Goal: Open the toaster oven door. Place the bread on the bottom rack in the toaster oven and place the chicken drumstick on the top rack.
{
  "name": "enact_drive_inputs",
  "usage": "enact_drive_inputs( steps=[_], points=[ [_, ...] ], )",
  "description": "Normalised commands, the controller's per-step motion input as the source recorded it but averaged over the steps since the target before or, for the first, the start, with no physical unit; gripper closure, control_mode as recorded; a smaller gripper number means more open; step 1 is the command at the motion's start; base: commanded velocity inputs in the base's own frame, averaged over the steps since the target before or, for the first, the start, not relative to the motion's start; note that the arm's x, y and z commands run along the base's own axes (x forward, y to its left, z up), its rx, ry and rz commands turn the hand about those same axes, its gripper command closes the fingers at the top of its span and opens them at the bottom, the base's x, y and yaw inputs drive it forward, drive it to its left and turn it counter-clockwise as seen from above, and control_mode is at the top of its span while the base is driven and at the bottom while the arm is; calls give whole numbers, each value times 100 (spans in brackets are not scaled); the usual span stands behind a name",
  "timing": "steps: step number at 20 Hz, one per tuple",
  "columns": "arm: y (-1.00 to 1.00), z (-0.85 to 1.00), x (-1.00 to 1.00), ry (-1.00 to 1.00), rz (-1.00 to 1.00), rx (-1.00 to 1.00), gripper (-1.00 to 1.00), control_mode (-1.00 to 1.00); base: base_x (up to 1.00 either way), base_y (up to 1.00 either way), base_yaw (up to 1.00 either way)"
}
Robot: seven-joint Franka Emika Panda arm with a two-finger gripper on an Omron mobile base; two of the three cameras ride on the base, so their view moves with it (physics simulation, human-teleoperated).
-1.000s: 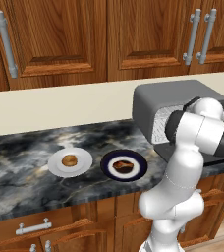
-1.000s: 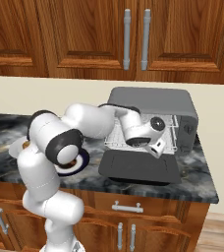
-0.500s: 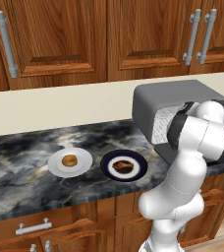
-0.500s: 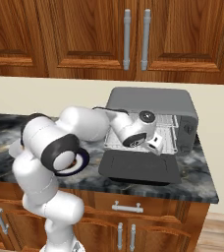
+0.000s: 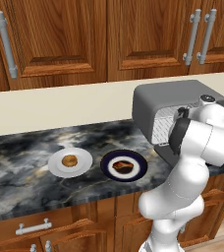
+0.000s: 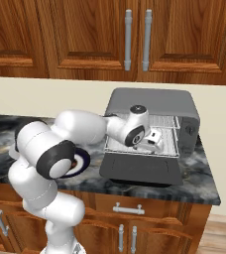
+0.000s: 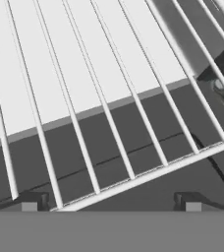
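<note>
Two plates sit on the marble counter, one thing on each. On the left, a white plate carries the single round bread. Just beside it to the right, a dark blue plate carries the one chicken drumstick, a brown lumpy piece lying with its long side roughly across the plate, left to right; which end is the bone end I cannot tell. Further right stands the one toaster oven, its toaster oven door dropped flat toward the counter edge, wide side running left to right. Wire grids show inside, the top rack over the bottom rack, wires running front to back. The gripper is at the oven mouth just above the bottom rack, fingers spread wide and holding nothing. Both bread and drumstick lie well apart from it, off to the left
</note>
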Motion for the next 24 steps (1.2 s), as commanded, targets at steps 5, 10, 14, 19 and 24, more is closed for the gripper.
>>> enact_drive_inputs(
  steps=[5,10,14,19,24],
  points=[
    [0,-57,-56,27,11,-11,-100,-100,0,0,0],
    [0,-62,-61,21,12,-7,-100,-100,0,0,0],
    [0,-63,-67,16,12,-3,-100,-100,0,0,0],
    [0,-57,-64,11,12,-1,-100,-100,0,0,0],
    [0,-37,-56,1,10,0,-100,-100,0,0,0]
  ],
)
